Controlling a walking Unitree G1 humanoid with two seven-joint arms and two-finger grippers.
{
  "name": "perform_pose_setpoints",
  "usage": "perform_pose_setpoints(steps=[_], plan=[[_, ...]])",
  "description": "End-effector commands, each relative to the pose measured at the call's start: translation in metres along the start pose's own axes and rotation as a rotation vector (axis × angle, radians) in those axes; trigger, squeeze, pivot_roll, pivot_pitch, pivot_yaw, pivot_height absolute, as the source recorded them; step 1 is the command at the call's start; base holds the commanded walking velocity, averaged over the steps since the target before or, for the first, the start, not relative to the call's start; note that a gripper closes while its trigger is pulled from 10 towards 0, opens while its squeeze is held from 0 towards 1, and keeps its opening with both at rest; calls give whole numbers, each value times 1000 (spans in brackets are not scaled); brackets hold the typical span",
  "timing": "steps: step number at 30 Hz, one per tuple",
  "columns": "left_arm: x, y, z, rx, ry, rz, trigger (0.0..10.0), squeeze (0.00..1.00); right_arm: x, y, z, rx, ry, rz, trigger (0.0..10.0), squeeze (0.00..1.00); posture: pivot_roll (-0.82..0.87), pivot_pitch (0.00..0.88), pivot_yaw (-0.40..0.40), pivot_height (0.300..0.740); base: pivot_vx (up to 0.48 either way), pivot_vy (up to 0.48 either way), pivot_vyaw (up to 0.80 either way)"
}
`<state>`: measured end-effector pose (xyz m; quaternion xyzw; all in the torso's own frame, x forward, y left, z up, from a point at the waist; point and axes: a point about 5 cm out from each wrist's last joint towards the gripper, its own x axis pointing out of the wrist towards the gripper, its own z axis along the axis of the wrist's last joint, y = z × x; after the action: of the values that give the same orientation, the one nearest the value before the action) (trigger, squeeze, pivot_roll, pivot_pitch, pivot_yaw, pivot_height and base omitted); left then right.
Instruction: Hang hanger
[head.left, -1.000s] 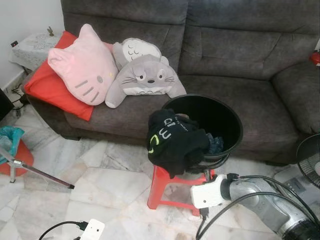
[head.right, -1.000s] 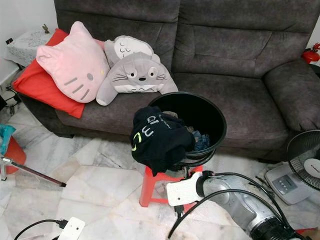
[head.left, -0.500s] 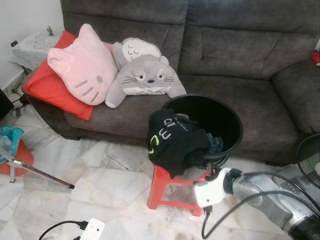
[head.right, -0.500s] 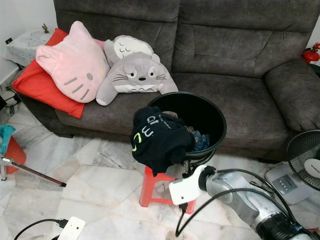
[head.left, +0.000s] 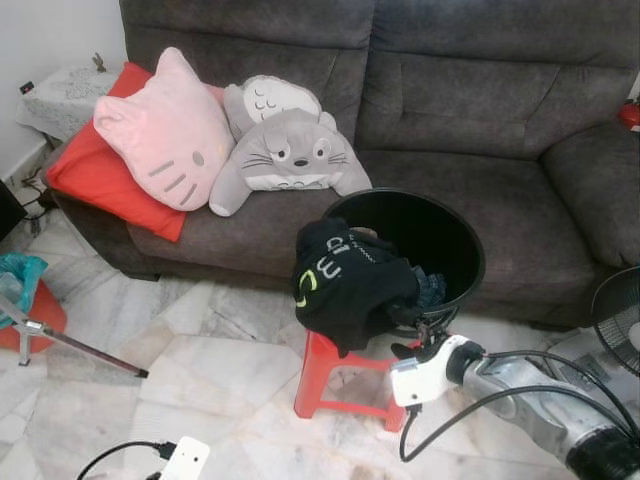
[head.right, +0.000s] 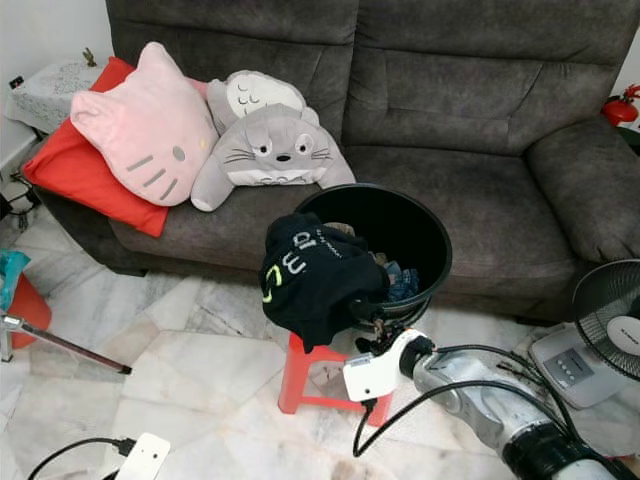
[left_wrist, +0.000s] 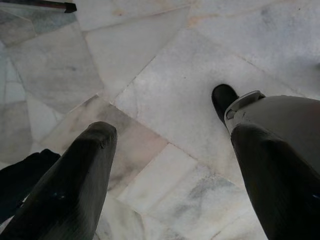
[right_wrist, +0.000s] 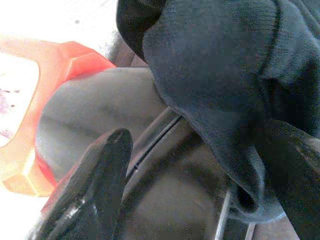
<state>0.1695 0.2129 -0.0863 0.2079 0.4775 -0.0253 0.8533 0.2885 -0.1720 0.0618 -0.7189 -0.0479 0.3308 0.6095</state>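
Right pincer (right_wrist: 200, 190) sits spread apart at the black bucket's (head.left: 462, 262) rim on the red stool (head.left: 330, 375), fingers straddling the hanging edge of a draped black shirt (head.left: 345, 280). Left pincer (left_wrist: 175, 180) hangs released above the marble floor (left_wrist: 165, 75).

Right arm (head.left: 520, 395) extended forward, fingers (right_wrist: 95, 190) now closer under the black bucket's (head.left: 440, 235) rim
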Motion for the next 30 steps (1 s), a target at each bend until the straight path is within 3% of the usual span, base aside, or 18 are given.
perform_pose_setpoints(steps=[1, 10, 22, 30], plan=[[-1, -3, -5, 11, 14, -2, 10000, 0, 2, 4, 1, -19, -1, 0, 10000, 0, 50, 77, -33, 736, 0, 0, 0], [-1, -3, -5, 8, 16, 6, 10000, 0, 12, 11, 8, -21, -21, -49, 10000, 0, 50, 78, -33, 736, 0, 0, 0], [-1, -3, -5, 5, 13, 17, 10000, 0, 17, -4, 10, -50, -43, -224, 10000, 0, 51, 74, -33, 736, 0, 0, 0], [-1, -3, -4, 9, 10, 18, 10000, 0, 18, 3, 14, -28, -63, -237, 10000, 0, 50, 58, -31, 736, 0, 0, 0]])
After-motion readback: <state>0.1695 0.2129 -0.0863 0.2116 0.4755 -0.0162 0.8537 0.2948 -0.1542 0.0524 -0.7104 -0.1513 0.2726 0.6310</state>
